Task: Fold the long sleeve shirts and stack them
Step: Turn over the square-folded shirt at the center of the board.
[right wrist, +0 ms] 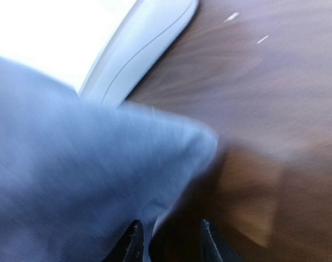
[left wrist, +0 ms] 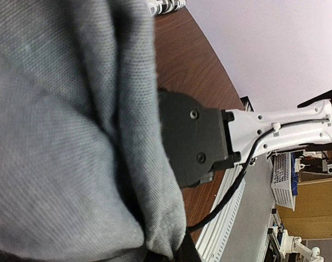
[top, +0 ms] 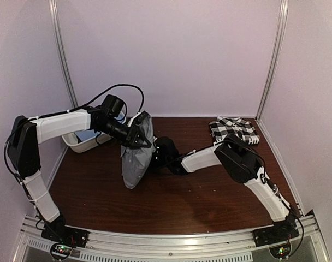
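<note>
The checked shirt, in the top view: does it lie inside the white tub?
No, the checked shirt lies on the table near the far right corner, apart from the white tub at the far left.

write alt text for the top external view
The left claw holds a grey shirt hanging over the dark wooden table, with the right claw close beside it. A checked shirt lies at the far right; a white tub sits far left.

left gripper (top: 140,139) clamped on grey shirt (top: 134,166), cloth hanging left of table (top: 209,196) centre | right gripper (top: 161,155) just beside shirt's right side | checked shirt (top: 234,130) folded, far right corner | white tub (top: 78,144) far left edge
</note>
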`<state>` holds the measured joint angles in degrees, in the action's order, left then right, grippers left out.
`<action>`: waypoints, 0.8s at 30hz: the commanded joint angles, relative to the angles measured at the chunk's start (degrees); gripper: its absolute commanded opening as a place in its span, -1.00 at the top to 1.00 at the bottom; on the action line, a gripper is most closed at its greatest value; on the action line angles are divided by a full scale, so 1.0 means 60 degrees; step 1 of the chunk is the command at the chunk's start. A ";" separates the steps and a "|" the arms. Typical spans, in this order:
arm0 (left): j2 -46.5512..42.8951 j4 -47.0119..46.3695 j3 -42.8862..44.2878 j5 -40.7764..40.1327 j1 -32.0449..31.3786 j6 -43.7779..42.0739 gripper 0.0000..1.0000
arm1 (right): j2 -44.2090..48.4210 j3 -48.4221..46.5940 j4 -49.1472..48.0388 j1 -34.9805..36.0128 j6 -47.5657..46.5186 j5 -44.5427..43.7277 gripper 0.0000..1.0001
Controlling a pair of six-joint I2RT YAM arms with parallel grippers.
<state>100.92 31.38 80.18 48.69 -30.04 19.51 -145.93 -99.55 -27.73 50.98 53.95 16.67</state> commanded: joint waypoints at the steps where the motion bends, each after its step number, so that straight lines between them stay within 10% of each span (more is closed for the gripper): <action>1: -0.0166 -0.0360 -0.0307 0.0177 -0.0120 -0.0140 1.00 | 0.0331 0.0609 0.0570 -0.0665 -0.0525 -0.0505 0.24; 16: 0.1075 -0.0650 0.0583 -0.0647 -0.0740 0.0511 1.00 | 0.3256 0.2348 0.0776 -0.2245 -0.0479 0.0956 0.05; 24: 0.2935 -0.1214 0.3114 -0.1973 -0.1818 0.2049 -0.18 | 0.6344 0.4836 0.2390 -0.3014 -0.1285 0.0357 -0.19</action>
<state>117.73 28.71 93.67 40.97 -39.46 26.52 -114.83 -76.75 -19.03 34.81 50.02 20.78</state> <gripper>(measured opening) 0.532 0.581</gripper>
